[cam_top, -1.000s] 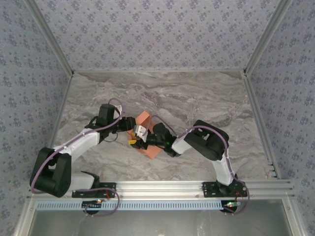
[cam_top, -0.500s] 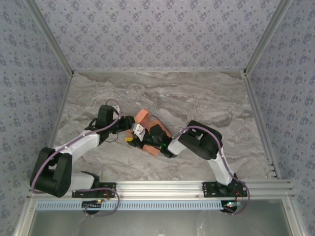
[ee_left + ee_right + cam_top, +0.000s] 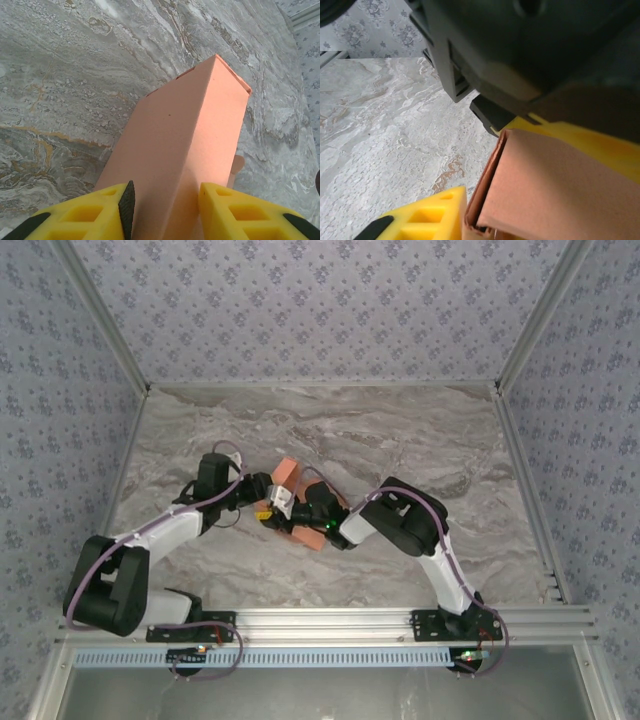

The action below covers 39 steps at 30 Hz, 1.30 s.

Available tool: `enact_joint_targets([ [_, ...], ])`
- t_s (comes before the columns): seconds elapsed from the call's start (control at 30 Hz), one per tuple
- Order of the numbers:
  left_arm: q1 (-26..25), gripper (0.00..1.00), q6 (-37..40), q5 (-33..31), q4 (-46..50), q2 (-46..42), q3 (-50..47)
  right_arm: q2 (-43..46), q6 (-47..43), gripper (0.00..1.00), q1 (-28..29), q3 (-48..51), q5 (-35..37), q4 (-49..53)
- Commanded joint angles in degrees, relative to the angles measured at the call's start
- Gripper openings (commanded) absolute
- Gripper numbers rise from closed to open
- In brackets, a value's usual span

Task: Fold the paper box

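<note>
1. Step in hand, as I judge it: mid-fold. The paper box (image 3: 185,140) is already a raised sleeve with creased edges, not a flat sheet. The end flaps look not yet closed.
2. The left fingers (image 3: 235,212) are partly closed and clamped on the box's near end, one finger against each side. The box runs straight out ahead of their tips over the desk (image 3: 60,75). I cannot tell whether its far end touches the desk.
3. The right fingers (image 3: 427,215) show one yellow finger right beside the box's open edge, maybe touching. The other is partly hidden behind the cardboard. I cannot tell whether this is a real grip or they only frame it.
4. In the top view both sets of fingers meet tip to tip, with the box between them.
5. Container: only the box itself. At the end by the right fingers there is a thin dark slit between the walls with nothing seen in it; most of the inside is hidden.
6. A rounded tab (image 3: 239,164) pokes out just right of the left fingers, below the sleeve.
7. Next move, my guess: the left fingers hold steady while the right fingers press an end flap in. The card is thin, so squeeze lightly or the sleeve collapses.
</note>
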State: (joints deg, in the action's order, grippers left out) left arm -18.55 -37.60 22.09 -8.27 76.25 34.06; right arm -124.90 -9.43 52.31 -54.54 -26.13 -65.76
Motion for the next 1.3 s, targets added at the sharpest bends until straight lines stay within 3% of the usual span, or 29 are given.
enact_joint_targets([
  [0.0,-1.67,0.4,0.62,1.32,8.63,2.9,-1.78,-1.05,-1.55,0.3,0.0,0.7,-4.3,4.67],
  [0.27,-1.68,0.45,7.78,-2.67,13.73,2.73,3.35,6.24,-2.22,0.41,-0.59,8.85,-1.16,4.15],
  [0.43,-1.67,0.55,10.16,-2.7,15.05,4.23,6.76,12.71,-0.45,0.43,-1.05,14.06,-0.5,5.16],
  [0.77,-1.71,0.8,16.99,-3.23,20.96,2.84,13.32,28.88,-0.23,0.44,-1.56,22.33,3.79,17.67],
  [0.87,-2.13,0.87,19.39,-3.27,22.73,3.24,15.31,35.08,3.98,0.44,-2.39,25.05,10.85,20.52],
  [0.97,-3.31,0.99,22.67,-4.12,25.74,4.31,18.19,41.74,15.77,0.44,-4.64,24.39,22.55,31.45],
  [1.1,-7.25,0.99,28.33,-10.11,31.18,7.2,22.14,47.56,26.25,0.44,-9.86,23.94,21.33,42.56],
  [1.27,-8.78,0.99,29.6,-17.62,34.1,12.92,24.9,51.4,28.7,0.46,-10.47,21.73,27.82,52.49],
])
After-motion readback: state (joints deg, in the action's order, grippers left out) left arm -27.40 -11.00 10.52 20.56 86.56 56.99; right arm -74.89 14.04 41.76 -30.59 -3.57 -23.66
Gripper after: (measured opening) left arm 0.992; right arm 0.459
